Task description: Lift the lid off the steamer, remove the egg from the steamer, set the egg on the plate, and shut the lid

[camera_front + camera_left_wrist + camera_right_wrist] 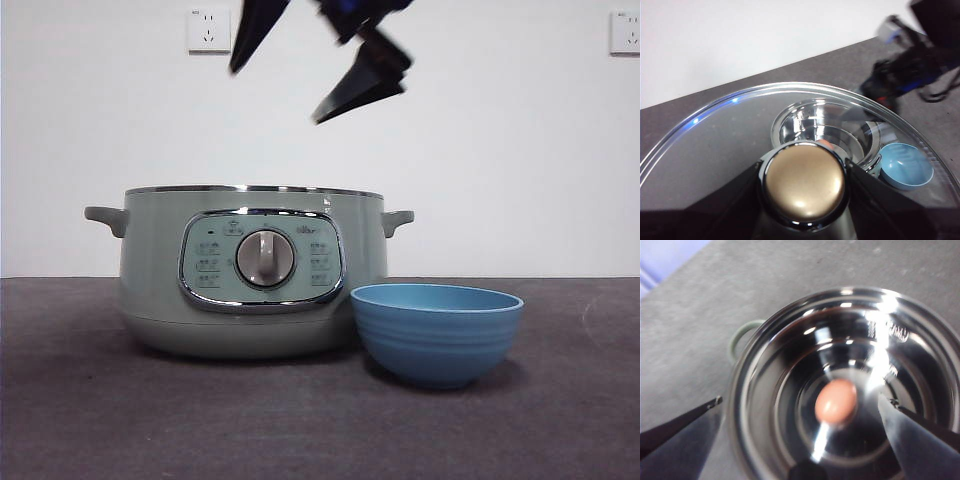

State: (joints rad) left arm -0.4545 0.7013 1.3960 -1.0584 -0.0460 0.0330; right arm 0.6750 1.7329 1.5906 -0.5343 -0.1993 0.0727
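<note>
Two black jaws of the right gripper (805, 405) stand spread wide, hanging above the steamer (250, 270), whose mouth is uncovered. Directly below and between them the egg (836, 401) lies on the shiny inner floor. Off to the side, the left gripper (804, 186) is clamped on the knob of the lid (715, 145), held up in the air. Beneath the lid, just beside the steamer, sits the plate (436, 330).
</note>
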